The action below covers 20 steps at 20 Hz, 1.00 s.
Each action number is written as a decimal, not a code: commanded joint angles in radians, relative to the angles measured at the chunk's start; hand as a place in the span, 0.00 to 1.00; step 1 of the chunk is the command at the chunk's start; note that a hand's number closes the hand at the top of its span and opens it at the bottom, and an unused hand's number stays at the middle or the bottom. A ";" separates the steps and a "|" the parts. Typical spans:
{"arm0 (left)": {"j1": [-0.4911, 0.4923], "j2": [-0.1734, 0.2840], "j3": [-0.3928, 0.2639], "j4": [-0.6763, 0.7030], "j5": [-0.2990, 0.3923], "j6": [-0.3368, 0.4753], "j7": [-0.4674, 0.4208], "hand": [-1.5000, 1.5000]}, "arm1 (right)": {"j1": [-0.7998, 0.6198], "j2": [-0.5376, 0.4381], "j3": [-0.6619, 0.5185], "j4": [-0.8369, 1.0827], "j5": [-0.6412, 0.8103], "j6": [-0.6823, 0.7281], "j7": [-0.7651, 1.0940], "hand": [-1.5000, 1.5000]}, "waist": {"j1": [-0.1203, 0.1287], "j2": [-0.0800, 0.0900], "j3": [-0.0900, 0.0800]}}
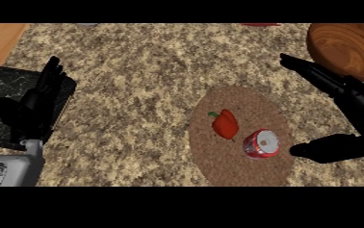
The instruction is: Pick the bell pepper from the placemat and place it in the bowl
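Labels first: only candidate is the red can, standing upright with its white round end facing up. Red marks on that end, nothing readable. No brand or writing legible anywhere else.

Right robot hand: spread wide, released, grasping nothing. Upper fingers run straight toward the bench's far-left, passing just beside the bowl's near edge; can't tell if they touch it. Thumb sits low, its tip just beside the can at the placemat's right rim, contact not clear. Bell pepper and can both lie left of the wide gap between thumb and fingers, neither enclosed.

Left robot hand: near the bench's left edge, fingers straight and pointing to the far side, relaxed, holding nothing. It shows over a dark square slab at the left edge. Grey forearm comes in at the near-left corner.

Bell pepper: red, green stem pointing left, lying on its side on the placemat, left of centre. Just beside the can, a slim gap between them. Not touched by either robot hand.

Placemat: round, brown, woven look, right of the bench's middle toward the near edge.

Bowl: wooden, at the bench's far-right corner, partly cut by the right edge. Well apart from the bell pepper. Nothing visible inside the part that shows.

Bench: speckled granite top; a strip of orange wood at the far-left corner.
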 commanded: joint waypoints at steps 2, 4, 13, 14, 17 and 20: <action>0.024 0.008 0.004 -0.038 -0.011 -0.022 0.026 0.50 | -0.232 -0.009 -0.026 -0.004 -0.081 0.160 0.228 0.00 | 0.011 0.000 0.000; -0.017 -0.007 0.004 -0.023 -0.012 -0.013 0.052 0.50 | -0.278 0.027 0.079 0.041 0.003 0.181 0.251 0.00 | 0.014 0.003 -0.001; -0.040 -0.012 0.028 0.024 -0.013 -0.039 0.017 0.50 | -0.489 0.131 0.276 0.234 0.046 0.437 0.439 0.00 | 0.016 0.004 -0.001; -0.030 -0.041 -0.009 -0.002 -0.047 -0.003 0.042 0.50 | -0.495 0.127 0.270 0.274 0.043 0.468 0.415 0.00 | 0.015 0.004 0.000; -0.004 0.023 0.050 -0.088 0.001 -0.054 0.089 0.50 | -0.519 0.178 0.286 0.395 0.087 0.494 0.355 0.00 | 0.023 0.003 0.001; -0.016 0.004 0.053 -0.017 -0.011 -0.061 0.045 0.50 | -0.504 0.237 0.356 0.440 0.128 0.529 0.373 0.00 | 0.016 0.005 0.000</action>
